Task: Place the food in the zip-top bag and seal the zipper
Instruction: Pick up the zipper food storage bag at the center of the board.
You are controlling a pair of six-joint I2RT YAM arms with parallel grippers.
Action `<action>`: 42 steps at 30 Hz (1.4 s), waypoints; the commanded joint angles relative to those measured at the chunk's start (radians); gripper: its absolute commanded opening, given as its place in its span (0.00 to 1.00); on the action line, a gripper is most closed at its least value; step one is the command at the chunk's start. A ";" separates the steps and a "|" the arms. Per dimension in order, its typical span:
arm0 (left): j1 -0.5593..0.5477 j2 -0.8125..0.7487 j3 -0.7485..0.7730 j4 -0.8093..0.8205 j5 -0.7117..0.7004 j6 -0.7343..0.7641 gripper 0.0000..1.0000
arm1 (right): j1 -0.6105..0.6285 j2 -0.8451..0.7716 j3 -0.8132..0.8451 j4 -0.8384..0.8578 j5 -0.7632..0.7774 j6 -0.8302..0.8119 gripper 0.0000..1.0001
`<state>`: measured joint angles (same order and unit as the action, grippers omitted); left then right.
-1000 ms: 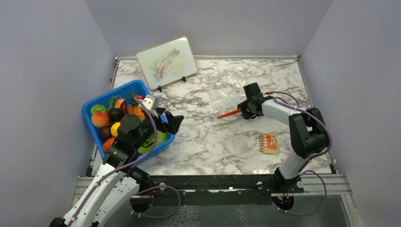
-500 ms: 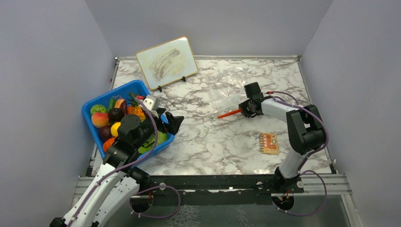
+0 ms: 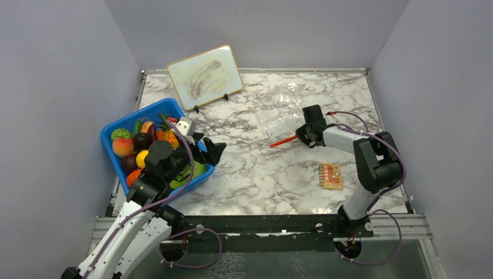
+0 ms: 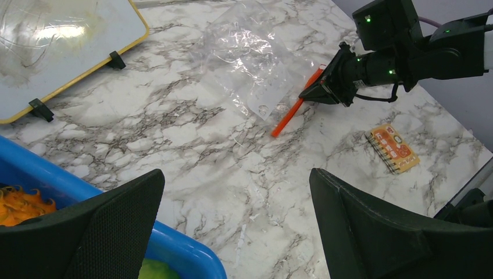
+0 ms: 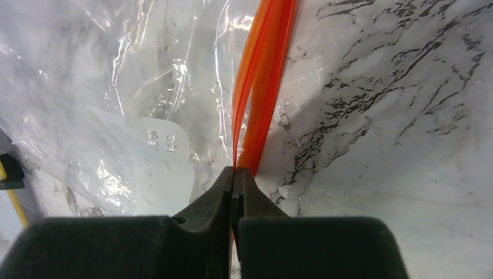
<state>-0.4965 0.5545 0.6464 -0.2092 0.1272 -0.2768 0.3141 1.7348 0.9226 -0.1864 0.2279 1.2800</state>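
Observation:
The clear zip-top bag (image 3: 278, 107) lies flat on the marble table; it also shows in the left wrist view (image 4: 247, 58) and the right wrist view (image 5: 116, 104). Its orange-red zipper (image 3: 283, 140) (image 4: 293, 107) (image 5: 264, 75) runs along the near edge. My right gripper (image 3: 300, 135) (image 5: 235, 174) is shut on the middle of the zipper strip. The toy food (image 3: 136, 148) fills the blue tub (image 3: 152, 109) at the left. My left gripper (image 3: 214, 149) (image 4: 235, 232) is open and empty over the tub's right corner.
A whiteboard (image 3: 204, 75) on small feet leans at the back left. A small orange notebook (image 3: 331, 176) (image 4: 393, 148) lies at the right front. Grey walls stand on three sides of the table.
My right gripper has moved a little to the right and nearer, and has just shut on the zipper strip. The left arm has not moved.

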 commanded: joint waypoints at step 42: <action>-0.167 0.662 0.451 0.118 0.199 -0.014 0.86 | 0.000 -0.716 -0.186 0.200 -0.593 -0.162 0.01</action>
<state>-0.5957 1.1679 1.0214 -0.1761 0.3252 -0.2741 0.3141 1.0428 0.7280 -0.0128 -0.3138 1.0706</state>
